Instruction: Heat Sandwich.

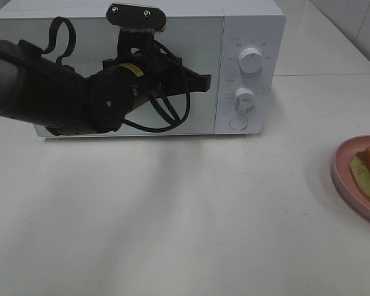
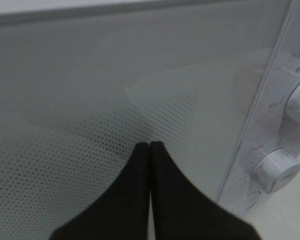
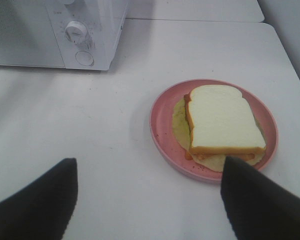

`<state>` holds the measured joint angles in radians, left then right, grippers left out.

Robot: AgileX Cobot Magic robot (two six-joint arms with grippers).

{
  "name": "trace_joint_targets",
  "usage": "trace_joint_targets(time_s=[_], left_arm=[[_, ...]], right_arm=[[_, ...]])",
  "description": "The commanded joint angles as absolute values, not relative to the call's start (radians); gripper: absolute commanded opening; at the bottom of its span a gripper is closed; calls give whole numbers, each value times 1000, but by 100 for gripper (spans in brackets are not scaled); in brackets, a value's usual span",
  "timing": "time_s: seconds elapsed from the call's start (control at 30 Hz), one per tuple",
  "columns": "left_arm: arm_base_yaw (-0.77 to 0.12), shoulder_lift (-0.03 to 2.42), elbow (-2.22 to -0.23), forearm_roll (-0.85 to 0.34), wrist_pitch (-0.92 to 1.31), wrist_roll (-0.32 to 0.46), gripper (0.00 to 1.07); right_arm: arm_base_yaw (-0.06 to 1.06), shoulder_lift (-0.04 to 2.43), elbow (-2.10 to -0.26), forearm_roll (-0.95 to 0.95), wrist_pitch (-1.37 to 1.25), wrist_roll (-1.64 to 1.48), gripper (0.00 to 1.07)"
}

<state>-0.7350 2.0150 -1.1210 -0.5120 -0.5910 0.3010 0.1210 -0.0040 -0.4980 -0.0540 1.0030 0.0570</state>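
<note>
Carefully, the closed black left gripper [image 2: 149, 145] at the white microwave's [image 1: 250, 24] shut glass door [image 2: 115, 100] should open it; the wide-open right gripper [image 3: 149, 170] hovers near the white-bread sandwich [image 3: 220, 120] on its round pink plate [image 3: 160, 117].

The left arm [image 1: 61, 92] is hanging right across the closed microwave [image 1: 246, 24] door, blocking that side, while bare table [image 1: 172, 216] is lying wide open between microwave and pink plate [image 3: 162, 107].
</note>
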Motion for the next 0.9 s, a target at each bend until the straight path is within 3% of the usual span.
trace_joint_targets(time_s=[0.03, 0.43, 0.7, 0.73, 0.77, 0.8, 0.83, 0.87, 0.9], left_arm=[[-708, 2018, -1140, -567, -637, 296, 0], [-776, 1907, -964, -575, -664, 295, 0], [-782, 1784, -893, -576, -413, 291, 1], [-781, 1770, -893, -575, -344, 291, 6], [-781, 1749, -893, -573, -216, 291, 21], [-781, 1749, -893, -573, -216, 291, 21], [-781, 1739, -893, -573, -166, 291, 32], [-781, 1729, -893, -574, -108, 291, 50], [-781, 1716, -893, -574, -13, 291, 83]], right_arm=[[115, -33, -497, -54, 996, 49, 76], [115, -33, -497, -55, 996, 49, 76], [115, -33, -497, -55, 996, 49, 76], [115, -33, -497, -55, 996, 49, 76], [115, -33, -497, -55, 996, 49, 76], [115, -33, -497, -55, 996, 49, 76], [115, -33, -497, -55, 996, 49, 76], [115, -33, -497, -55, 996, 49, 76], [115, -33, -497, -55, 996, 49, 76]])
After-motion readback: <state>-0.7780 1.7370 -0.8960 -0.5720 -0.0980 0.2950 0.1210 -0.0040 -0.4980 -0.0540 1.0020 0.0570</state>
